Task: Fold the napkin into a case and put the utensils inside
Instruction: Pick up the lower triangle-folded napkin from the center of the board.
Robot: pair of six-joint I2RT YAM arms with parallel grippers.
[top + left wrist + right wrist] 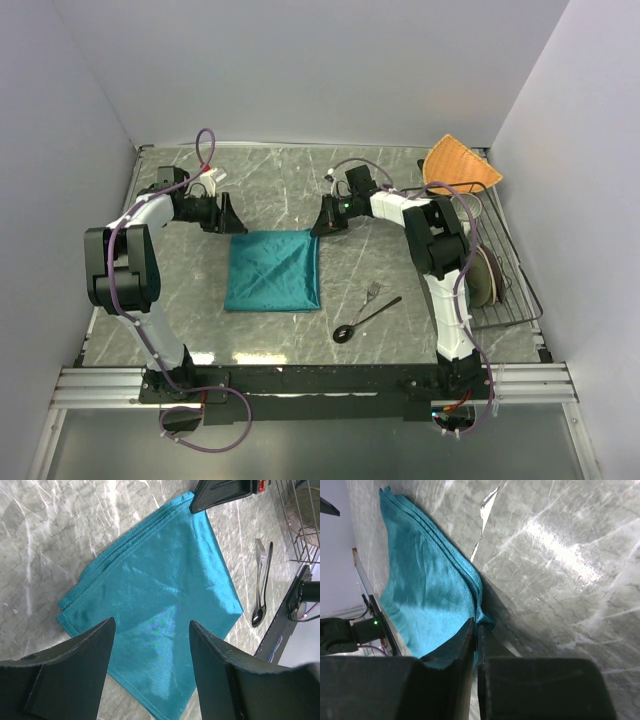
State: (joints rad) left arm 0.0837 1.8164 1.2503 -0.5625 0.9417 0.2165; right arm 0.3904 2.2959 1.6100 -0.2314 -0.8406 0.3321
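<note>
The grey marble table (280,190) sits inside white walls. Nearest the bases, the spoon (370,315) and fork (373,292) lie just right of the folded napkin (272,272), closer to the right arm. At the napkin's far right corner, the right gripper (325,222) is clamped on the layered edge. Over the far left corner, the left gripper (228,215) hangs with jaws spread wide, holding nothing. From both grippers, the cloth stretches toward the bases.
</note>
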